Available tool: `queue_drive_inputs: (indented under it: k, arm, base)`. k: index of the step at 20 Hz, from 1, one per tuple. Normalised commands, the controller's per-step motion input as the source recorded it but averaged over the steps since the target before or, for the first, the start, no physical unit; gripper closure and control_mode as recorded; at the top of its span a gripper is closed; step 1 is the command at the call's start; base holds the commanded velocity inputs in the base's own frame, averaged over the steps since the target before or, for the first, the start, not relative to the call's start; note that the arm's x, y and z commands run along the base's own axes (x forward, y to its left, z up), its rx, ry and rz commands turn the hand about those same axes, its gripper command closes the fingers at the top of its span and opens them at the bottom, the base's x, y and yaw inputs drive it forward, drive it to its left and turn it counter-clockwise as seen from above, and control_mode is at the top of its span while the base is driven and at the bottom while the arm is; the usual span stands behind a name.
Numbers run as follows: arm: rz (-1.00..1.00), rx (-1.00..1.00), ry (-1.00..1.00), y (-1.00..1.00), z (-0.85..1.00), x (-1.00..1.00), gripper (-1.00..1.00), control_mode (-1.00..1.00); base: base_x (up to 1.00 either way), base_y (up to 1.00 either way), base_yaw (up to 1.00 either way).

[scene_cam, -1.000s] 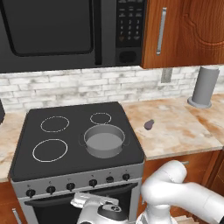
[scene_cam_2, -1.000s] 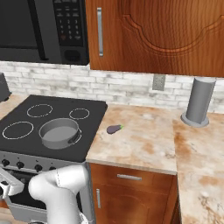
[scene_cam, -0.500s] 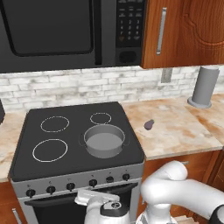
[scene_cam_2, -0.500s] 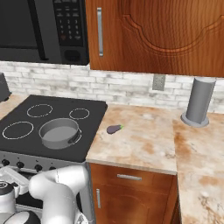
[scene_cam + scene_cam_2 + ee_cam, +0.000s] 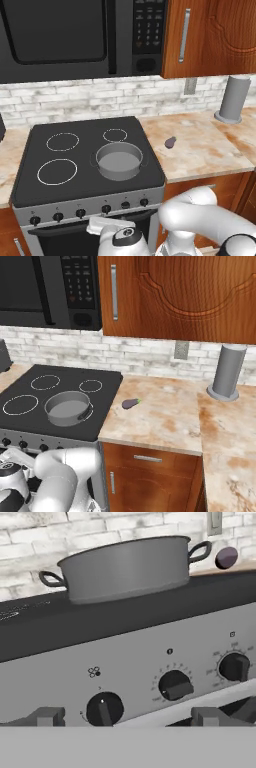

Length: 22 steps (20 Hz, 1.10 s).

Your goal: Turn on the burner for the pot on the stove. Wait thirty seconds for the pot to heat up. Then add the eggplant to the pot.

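Reaching for the knob row is the step in hand: the burner is not yet turned on, so the task is at its very beginning. The pincer sits low in front of the stove, its two dark fingertips wide apart with nothing between them, and it touches no knob.

In the hand view three black knobs show on the silver front strip. The left knob is just to the right of the left fingertip, at about 10 o'clock from the middle of the pincer. The middle knob is at about 2 o'clock, and the right knob is further out at 2 o'clock.

The pot stands on the front right ring of the stove, and looks empty. The eggplant lies on the desk just beside the right edge of the stove, at about 2 o'clock from the pot in the left base view, apart from it. A tall grey cylinder stands well apart at the back of the desk.

I think the next move calls for choosing the knob that belongs to the pot's ring; which one this is I cannot tell for sure from the small marks. Then the pincer must centre on that knob, close on it and turn. The waiting and the eggplant come after.
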Motion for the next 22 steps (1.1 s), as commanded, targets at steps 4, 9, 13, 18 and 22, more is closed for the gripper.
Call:
queue_drive_inputs:
  k: [4, 9, 13, 18, 22]
  arm:
    - [0.0, 0.0, -0.05, 0.0, -0.34, 0.12, -1.0, -1.0]
    - [0.0, 0.0, -0.05, 0.0, -0.15, 0.23, -1.0, -1.0]
    - [0.0, 0.0, -0.04, 0.06, -0.21, 0.25, -1.0, -1.0]
    - [0.0, 0.0, -0.05, 0.08, -0.28, 0.23, -1.0, -1.0]
    - [0.0, 0.0, -0.05, 0.14, -0.29, 0.17, -1.0, -1.0]
  base:
    - [0.0, 0.0, 0.0]
    - [0.0, 0.0, 0.0]
    - [0.0, 0.0, 0.0]
    - [0.0, 0.0, 0.0]
    - [0.0, 0.0, 0.0]
